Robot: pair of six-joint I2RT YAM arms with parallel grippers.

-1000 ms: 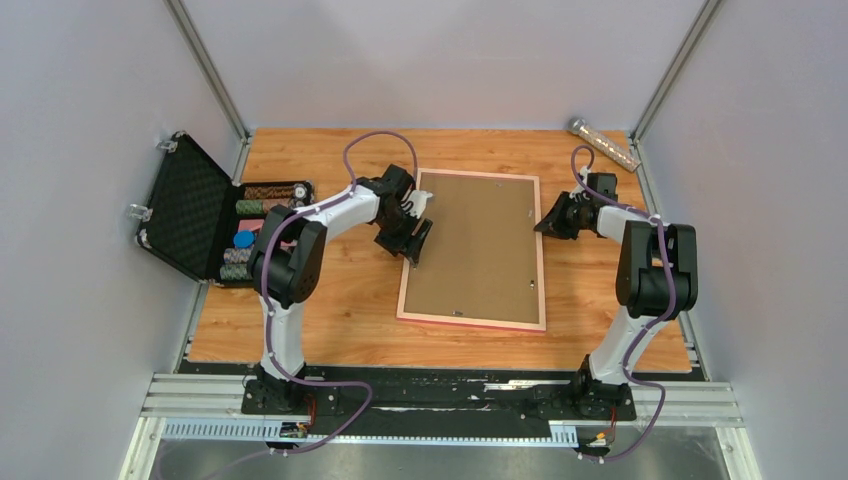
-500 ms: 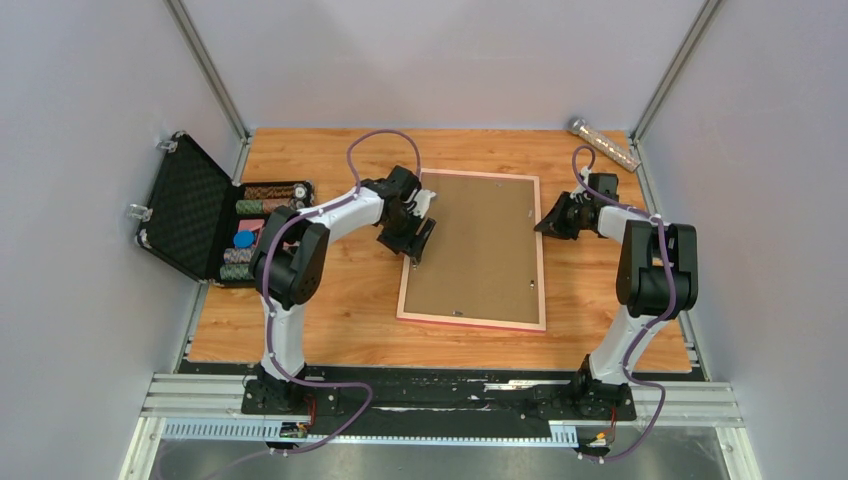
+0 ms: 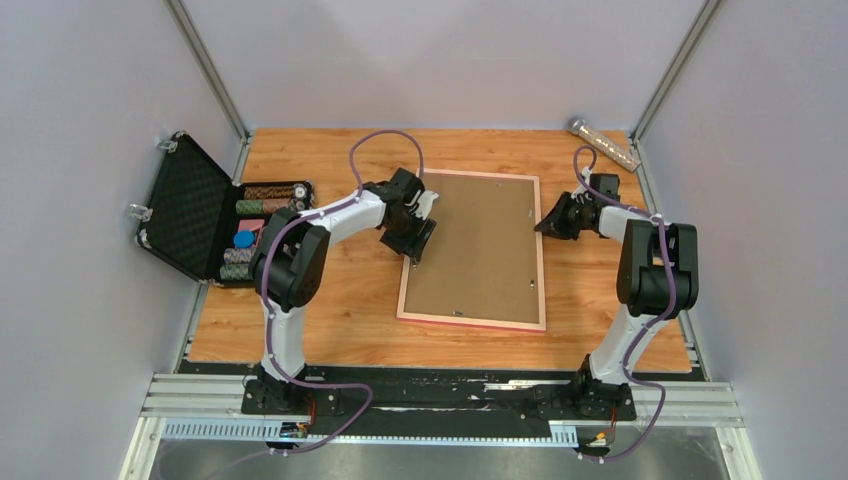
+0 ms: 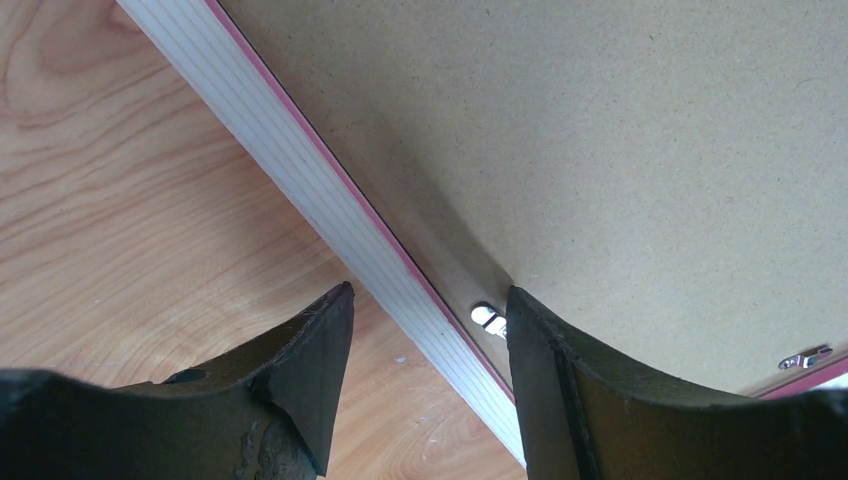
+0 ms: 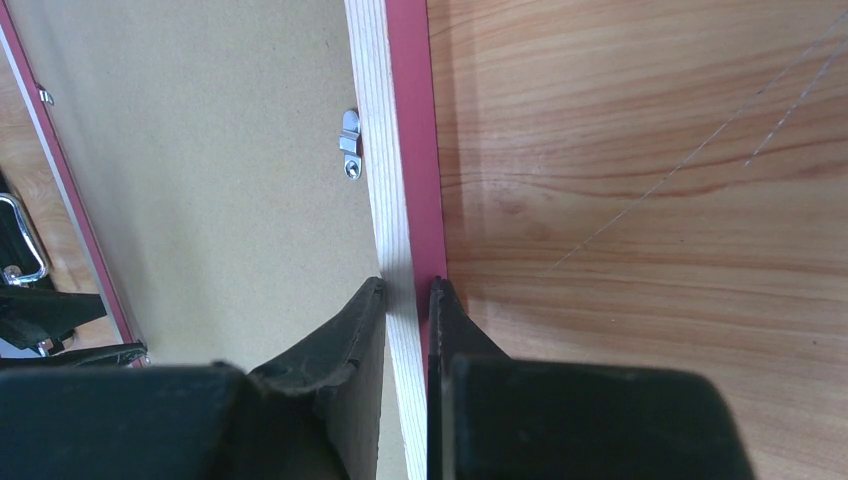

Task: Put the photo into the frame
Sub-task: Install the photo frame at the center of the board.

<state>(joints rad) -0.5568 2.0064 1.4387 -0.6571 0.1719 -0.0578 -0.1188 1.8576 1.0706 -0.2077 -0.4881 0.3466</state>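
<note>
The frame [image 3: 470, 320] lies back-up in the middle of the wooden worktop [image 3: 340, 300], long side running away from the arm bases. A plain brown board [image 3: 475, 245] fills its opening. No print or label shows on the board in any view.

The left end effector [image 3: 415, 242] sits at the frame's left rail, about midway along it. From the left wrist, the left end effector [image 4: 430, 295] is spread wide and straddles the rail. One finger [image 4: 320, 350] is over the worktop [image 4: 120, 220], the other [image 4: 560, 380] over the board [image 4: 620, 150]. The frame [image 4: 300, 190] shows a pale ribbed back with a thin pink line beside it. A small metal tab [image 4: 488, 318] sits on the board between the fingers. I cannot tell whether either finger touches anything.

The right end effector [image 3: 550, 222] is at the right rail, toward the far end. From the right wrist, the right end effector [image 5: 406, 290] is closed to a narrow gap on the frame [image 5: 385, 150]. One finger is on the board side [image 5: 200, 180], and one is against the deep pink outer face beside the worktop [image 5: 650, 200]. Another tab [image 5: 349, 145] sits at the rail beyond the fingertips.

An open black case [image 3: 190, 205] stands at the left edge with stacked chips [image 3: 250, 240] in it. Their markings are too small to read. A clear tube [image 3: 604, 144] lies at the far right corner, and any writing on it is illegible.
</note>
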